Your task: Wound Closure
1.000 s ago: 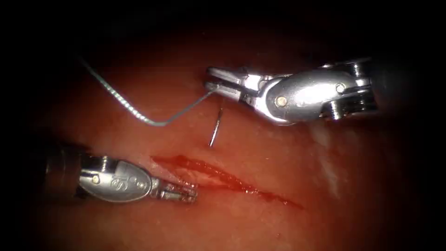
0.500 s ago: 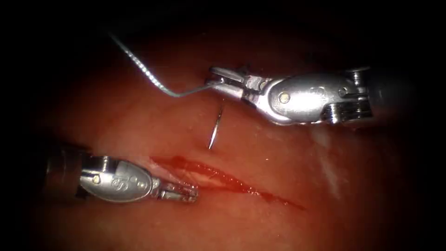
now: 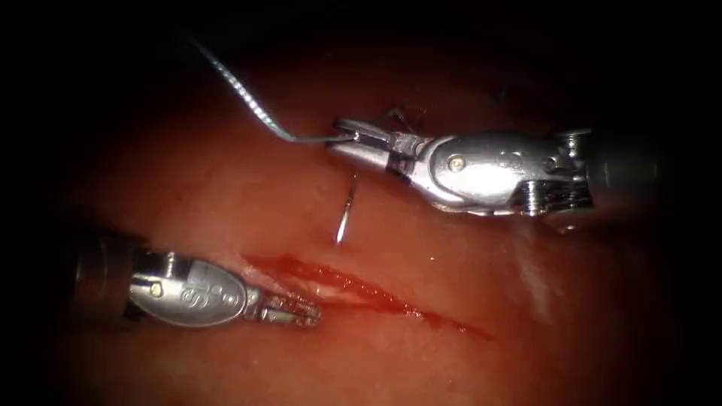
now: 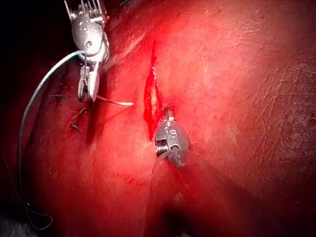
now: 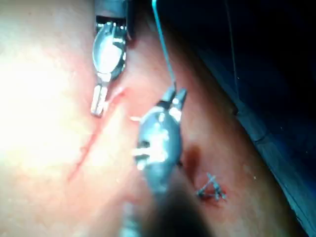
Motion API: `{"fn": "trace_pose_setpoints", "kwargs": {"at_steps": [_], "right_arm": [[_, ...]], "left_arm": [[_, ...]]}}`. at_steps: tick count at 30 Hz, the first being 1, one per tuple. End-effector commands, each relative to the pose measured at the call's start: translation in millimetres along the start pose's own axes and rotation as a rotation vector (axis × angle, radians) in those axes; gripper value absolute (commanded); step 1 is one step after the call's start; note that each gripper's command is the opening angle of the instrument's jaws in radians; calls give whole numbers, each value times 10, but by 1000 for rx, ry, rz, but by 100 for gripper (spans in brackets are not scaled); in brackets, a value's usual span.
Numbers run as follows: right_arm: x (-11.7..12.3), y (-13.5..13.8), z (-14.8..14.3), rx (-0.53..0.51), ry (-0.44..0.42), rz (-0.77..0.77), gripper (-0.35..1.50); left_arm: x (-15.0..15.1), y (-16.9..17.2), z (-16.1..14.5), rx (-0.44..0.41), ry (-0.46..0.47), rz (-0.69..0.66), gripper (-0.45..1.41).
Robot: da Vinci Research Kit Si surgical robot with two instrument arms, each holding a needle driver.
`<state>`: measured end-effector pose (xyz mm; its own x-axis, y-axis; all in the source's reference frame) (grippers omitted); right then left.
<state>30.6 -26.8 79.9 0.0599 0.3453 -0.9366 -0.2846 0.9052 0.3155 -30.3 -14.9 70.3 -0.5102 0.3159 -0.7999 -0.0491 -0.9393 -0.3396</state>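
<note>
Tissue (image 3: 226,188): one cut (image 3: 361,289), one needle (image 3: 346,210)

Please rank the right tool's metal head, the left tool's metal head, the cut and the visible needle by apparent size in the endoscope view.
1. Right tool, holding the needle near its thread end.
2. The cut, nearly as long, so unsure.
3. Left tool, holding the cut's edge, near its left end.
4. Needle, its tip above the cut, not in the tissue.

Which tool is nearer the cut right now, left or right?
Left. The left tool lies shut on the cut's edge, by its left end. The right tool is above it, apart, holding the needle, whose tip hangs short of the cut.
</note>
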Motion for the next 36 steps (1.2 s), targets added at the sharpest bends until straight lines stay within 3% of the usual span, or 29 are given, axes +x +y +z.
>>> {"fn": "trace_pose_setpoints", "kwargs": {"at_steps": [1,11,27,31,36], "right_arm": [[-3,-1,7,3,3,12,-35],[-13,-15,8,24,7,140,-35],[-34,-37,10,59,-25,558,-35],[-45,-50,19,136,-58,813,-35],[-56,-69,23,175,-85,864,-35]], "left_arm": [[-3,-2,7,0,2,1,-33],[-3,-2,8,0,2,1,-33],[-3,-3,8,1,1,1,-33],[-3,-2,8,1,1,1,-33],[-3,-2,9,1,1,1,-33]]}}
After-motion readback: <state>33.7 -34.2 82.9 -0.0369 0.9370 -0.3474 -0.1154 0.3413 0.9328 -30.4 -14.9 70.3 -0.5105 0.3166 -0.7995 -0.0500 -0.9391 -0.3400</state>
